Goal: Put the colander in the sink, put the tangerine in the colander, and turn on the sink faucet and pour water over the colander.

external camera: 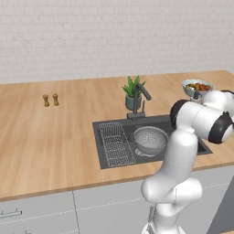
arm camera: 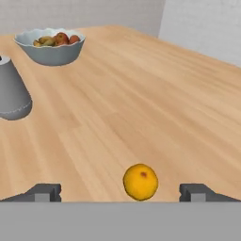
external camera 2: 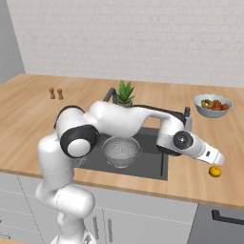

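The silvery perforated colander (external camera: 150,139) (external camera 2: 121,150) sits upright in the dark sink (external camera: 99,129) (external camera 2: 153,164), right of the wire rack. The orange tangerine (external camera 2: 215,171) (arm camera: 140,181) lies on the wooden counter right of the sink, near the front edge. My gripper (external camera 2: 218,164) (arm camera: 121,192) is low over it and open, one dark fingertip (arm camera: 45,192) on each side of the fruit, not touching it. The dark faucet (external camera: 140,94) (external camera 2: 110,95) stands behind the sink. No water is in view.
A pale bowl of mixed fruit (external camera: 196,87) (external camera 2: 213,106) (arm camera: 49,51) stands at the back right. A grey upright container (arm camera: 12,94) is close to the hand's left. A potted plant (external camera: 132,93) (external camera 2: 125,92) and two small shakers (external camera: 50,99) sit farther back.
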